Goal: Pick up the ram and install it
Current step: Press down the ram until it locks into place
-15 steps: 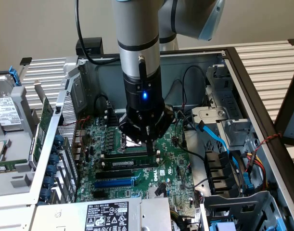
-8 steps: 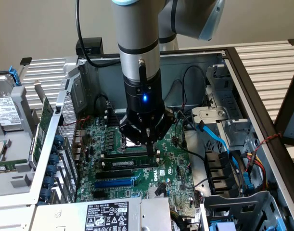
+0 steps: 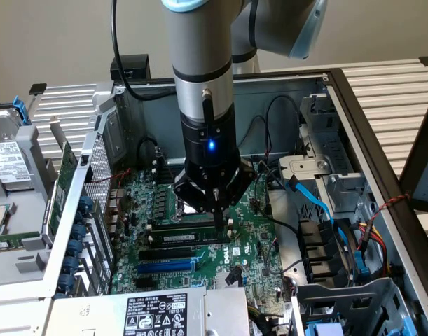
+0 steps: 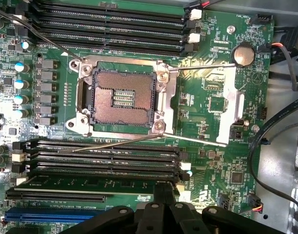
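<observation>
The ram (image 3: 178, 239) is a long green stick with a white label. It stands upright in a black memory slot on the motherboard (image 3: 249, 238), beside the empty CPU socket (image 4: 122, 97). In the wrist view the ram (image 4: 90, 184) runs along the nearest slot of the lower bank. My gripper (image 3: 219, 222) hangs straight down from the arm, shut, its fingertips together on the top edge of the ram near one end. The gripper (image 4: 164, 190) covers that end of the stick. The other slots (image 4: 105, 161) of this bank are bare.
A second bank of memory slots (image 4: 109, 24) lies beyond the socket. A blue expansion slot (image 3: 168, 266) sits next to the ram. An upright green card (image 3: 63, 182) stands at the exterior view's left. Blue and black cables (image 3: 319, 203) and drive bays fill the exterior view's right.
</observation>
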Robot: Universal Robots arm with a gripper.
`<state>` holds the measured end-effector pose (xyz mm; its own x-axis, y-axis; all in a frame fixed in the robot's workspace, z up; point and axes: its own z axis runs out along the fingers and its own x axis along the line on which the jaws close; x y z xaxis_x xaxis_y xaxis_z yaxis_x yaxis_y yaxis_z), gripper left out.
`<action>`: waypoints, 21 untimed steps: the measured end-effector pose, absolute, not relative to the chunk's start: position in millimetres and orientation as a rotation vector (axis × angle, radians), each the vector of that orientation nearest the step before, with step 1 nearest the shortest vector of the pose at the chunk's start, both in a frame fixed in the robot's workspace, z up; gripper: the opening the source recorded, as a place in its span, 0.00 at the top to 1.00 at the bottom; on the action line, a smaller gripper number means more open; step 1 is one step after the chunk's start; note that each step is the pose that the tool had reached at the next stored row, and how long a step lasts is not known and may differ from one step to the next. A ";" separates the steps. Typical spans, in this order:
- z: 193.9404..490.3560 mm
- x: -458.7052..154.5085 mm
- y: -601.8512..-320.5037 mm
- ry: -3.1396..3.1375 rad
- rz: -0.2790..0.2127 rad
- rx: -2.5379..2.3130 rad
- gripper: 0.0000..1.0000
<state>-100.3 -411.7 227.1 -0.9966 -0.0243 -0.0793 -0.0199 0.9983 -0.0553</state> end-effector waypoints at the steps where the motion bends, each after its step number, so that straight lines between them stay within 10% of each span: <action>1: 226.7 -100.2 -411.7 3.060 -0.083 -0.033 0.89; 21: 267.0 -125.2 -411.7 3.061 -0.057 -0.015 0.89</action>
<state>-125.2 -411.7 267.0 -0.9967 -0.0115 -0.0799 -0.0085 0.9993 -0.0374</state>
